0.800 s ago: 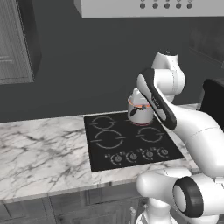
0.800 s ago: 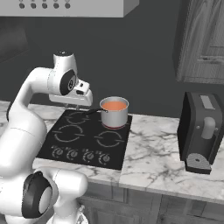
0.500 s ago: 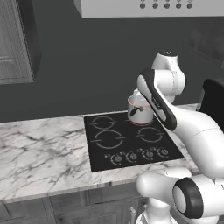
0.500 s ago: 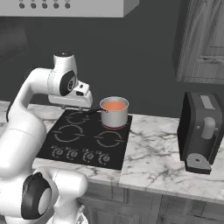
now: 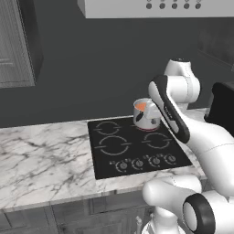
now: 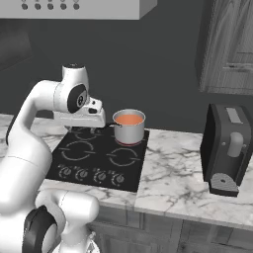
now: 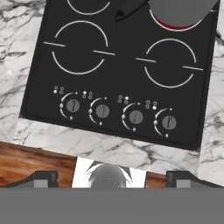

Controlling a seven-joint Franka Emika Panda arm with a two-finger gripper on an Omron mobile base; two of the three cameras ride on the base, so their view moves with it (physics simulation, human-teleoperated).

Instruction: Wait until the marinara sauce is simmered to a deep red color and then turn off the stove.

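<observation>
One steel pot [image 6: 129,127] is seen on the back right burner of the stove [image 6: 99,158], filled near the rim with marinara sauce [image 6: 129,119]; the sauce is read as orange, not deep red. In the left base view only a sliver of the sauce [image 5: 141,106] is exposed past the arm. The burner under the pot [image 7: 181,11] is glowing red at its edge.

Counted: one pot, four ring burners, four knobs [image 7: 119,113] in a row along the stove's front edge, one dark coffee machine [image 6: 229,148] on the marble tabletop [image 6: 173,180], well to the right of the stove.

The fingers [image 7: 113,178] are held spread wide with nothing between them, above the knob row and apart from it. Tips are barely visible at the frame bottom, so their exact height probably can't be judged.

Versus the earlier frames: only the arm is noted as moved, slightly; pot position matches.
</observation>
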